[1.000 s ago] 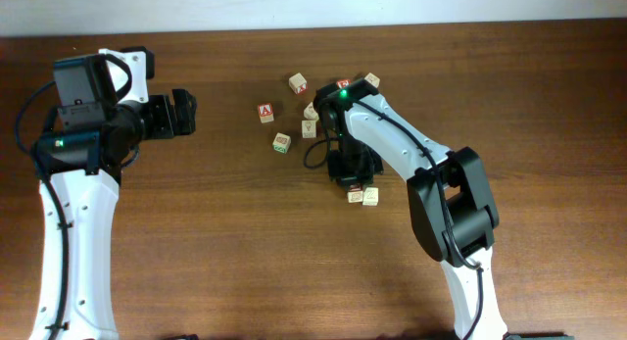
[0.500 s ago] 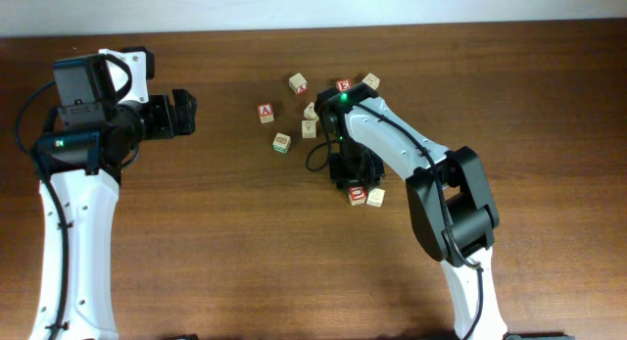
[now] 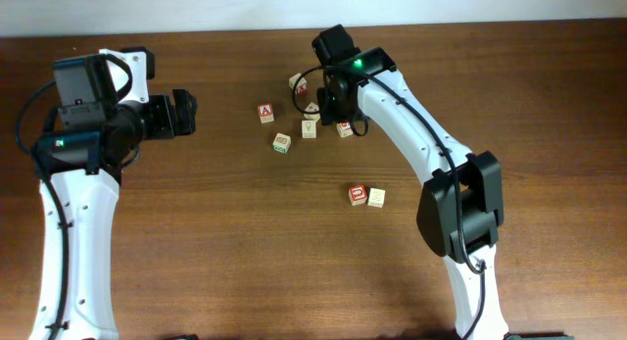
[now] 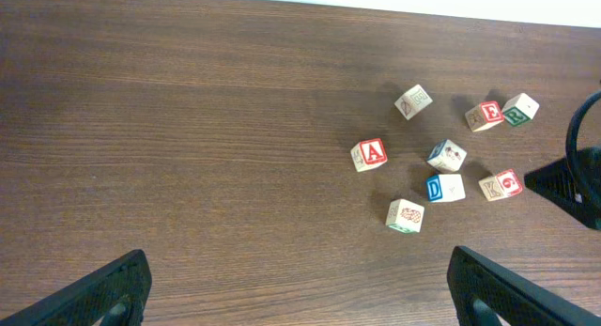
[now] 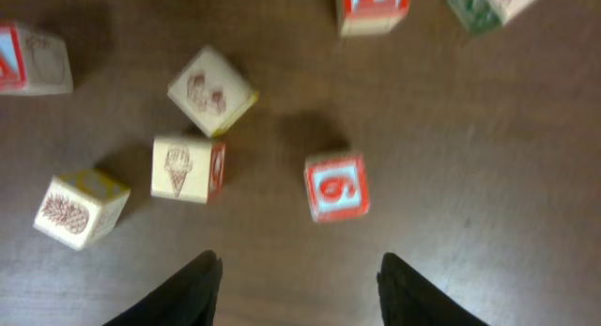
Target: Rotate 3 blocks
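On the table [image 5: 488, 194] ahead of the spread, empty right gripper [image 5: 300, 265], the red "6" block [image 5: 336, 187]: likely light, rigid, smooth wood; pinch across opposite flat sides. Left gripper [image 4: 300, 260] spread too.

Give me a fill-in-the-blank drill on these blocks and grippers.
1. The left gripper is wide ___, holding nothing.
2. The cube with a blue letter shows a ___.
3. The red-faced cube and pale cube lying apart from the cluster are nearest the ___ arm.
Missing: open; D; right.
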You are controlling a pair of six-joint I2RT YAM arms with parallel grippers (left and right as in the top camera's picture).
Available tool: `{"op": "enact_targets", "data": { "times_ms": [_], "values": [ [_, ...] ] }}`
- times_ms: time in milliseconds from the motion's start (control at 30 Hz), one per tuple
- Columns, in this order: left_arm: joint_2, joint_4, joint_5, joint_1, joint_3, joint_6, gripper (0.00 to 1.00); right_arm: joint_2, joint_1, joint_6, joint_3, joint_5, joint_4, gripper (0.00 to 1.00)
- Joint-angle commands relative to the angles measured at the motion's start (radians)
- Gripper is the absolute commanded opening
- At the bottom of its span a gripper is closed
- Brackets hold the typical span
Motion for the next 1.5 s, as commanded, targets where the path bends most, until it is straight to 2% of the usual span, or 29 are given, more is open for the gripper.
{"op": "enact_targets", "data": {
  "times_ms": [0, 133, 333, 433, 533, 600, 667, 800, 867, 967, 1100, 1167, 1267, 1467],
  "values": [
    [0.002, 0.002, 0.011, -0.003, 0.018, -0.003, 0.99, 0.066, -0.006, -0.084, 0.011, 0.052, 0.032, 0.57],
    [0.002, 0.002, 0.011, -0.003, 0.018, -0.003, 0.99, 0.147, -0.023, -0.147, 0.011, 0.053, 0.081, 0.58],
    [0.002, 0.002, 0.011, -0.003, 0.018, -0.003, 0.99, 0.179, -0.036, -0.146, 0.011, 0.052, 0.111, 0.56],
    [0.002, 0.002, 0.011, -0.003, 0.018, -0.003, 0.99, 0.179, -0.037, -0.133, 0.011, 0.043, 0.077, 0.32],
    [0.002, 0.002, 0.011, -0.003, 0.018, -0.003, 0.99, 0.176, -0.037, -0.119, 0.014, -0.017, 0.031, 0.27],
    [0.002, 0.002, 0.011, -0.003, 0.018, -0.003, 0.99, 0.169, -0.037, -0.116, 0.051, -0.043, -0.029, 0.24],
    [0.002, 0.002, 0.011, -0.003, 0.018, -0.003, 0.99, 0.156, -0.037, -0.116, 0.161, -0.089, -0.158, 0.24],
    [0.002, 0.002, 0.011, -0.003, 0.018, -0.003, 0.99, 0.153, -0.032, -0.117, 0.491, -0.292, -0.491, 0.24],
    [0.002, 0.002, 0.011, -0.003, 0.018, -0.003, 0.99, 0.153, -0.016, -0.117, 0.525, -0.356, -0.569, 0.24],
    [0.002, 0.002, 0.011, -0.003, 0.018, -0.003, 0.99, 0.155, 0.028, -0.12, 0.44, -0.349, -0.637, 0.25],
    [0.002, 0.002, 0.011, -0.003, 0.018, -0.003, 0.99, 0.156, 0.062, -0.119, 0.126, -0.349, -0.512, 0.25],
    [0.002, 0.002, 0.011, -0.003, 0.018, -0.003, 0.99, 0.156, 0.06, -0.047, 0.002, -0.28, -0.441, 0.25],
    [0.002, 0.002, 0.011, -0.003, 0.018, -0.003, 0.99, 0.155, 0.06, 0.016, -0.029, -0.17, -0.432, 0.25],
    [0.002, 0.002, 0.011, -0.003, 0.018, -0.003, 0.99, 0.156, 0.062, 0.028, -0.029, -0.165, -0.43, 0.31]
  ]
}}
